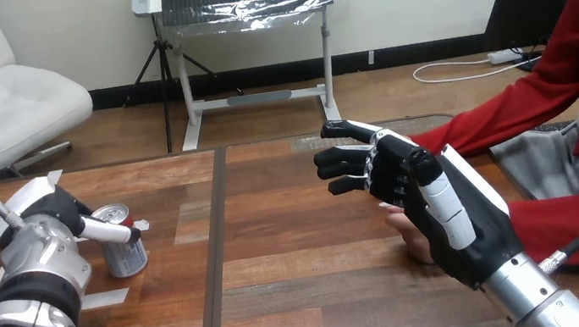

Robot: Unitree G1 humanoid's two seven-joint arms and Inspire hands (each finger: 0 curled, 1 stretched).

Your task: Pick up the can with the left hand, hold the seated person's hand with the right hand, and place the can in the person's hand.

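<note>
Silver-topped cylindrical metal can (123, 253) stands upright just right of left hand (54, 218); grip cannot be told. Right hand (405, 180) relaxed, wide.

counter (298, 248): wood planks, brown with a clear grain, smooth, low sheen.
can (121, 243): metal, shiny silver at the top rim, smooth printed wall.
right robot hand (409, 189): hard black plastic, glossy, with smooth white shells on its back.
left forearm (36, 267): silver metal, smooth, satin gleam.
sleeve (518, 110), far right: red cloth, matt, softly creased.
</note>
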